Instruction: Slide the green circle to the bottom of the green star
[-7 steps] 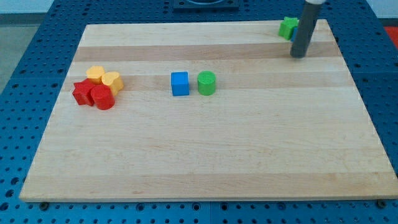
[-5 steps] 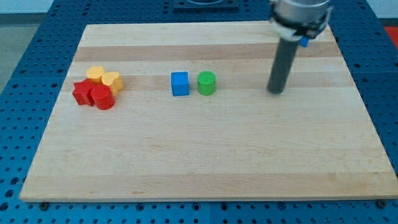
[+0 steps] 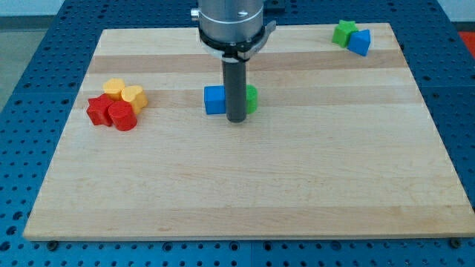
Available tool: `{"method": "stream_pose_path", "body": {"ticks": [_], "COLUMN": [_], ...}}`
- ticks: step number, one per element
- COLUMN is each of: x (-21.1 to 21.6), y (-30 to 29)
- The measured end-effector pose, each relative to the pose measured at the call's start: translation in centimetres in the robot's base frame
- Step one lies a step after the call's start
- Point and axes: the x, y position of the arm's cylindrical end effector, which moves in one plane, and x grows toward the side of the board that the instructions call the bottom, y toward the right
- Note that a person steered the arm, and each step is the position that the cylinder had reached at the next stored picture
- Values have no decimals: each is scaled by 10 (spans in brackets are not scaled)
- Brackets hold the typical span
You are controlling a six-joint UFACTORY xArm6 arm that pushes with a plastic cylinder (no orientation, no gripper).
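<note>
Upper centre: my tip (image 3: 237, 119) between blue cube (image 3: 214, 99) and green circle (image 3: 251, 99) | no jaws, nothing grasped | best push rightward-up, steadily, toward below the green star (image 3: 343, 32).

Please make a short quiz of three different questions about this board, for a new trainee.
1. True or false: my tip stands by the green star.
2. What does the rod partly hide? A) green circle B) red blocks C) yellow blocks
3. Fill in: the blue cube lies to the view's ____ of my tip.

Key: 1 false; 2 A; 3 left.
</note>
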Motion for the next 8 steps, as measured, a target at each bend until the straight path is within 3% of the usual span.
{"method": "stream_pose_path", "body": {"ticks": [2, 6, 8], "x": [-28, -125, -135], "y": [10, 80, 134]}}
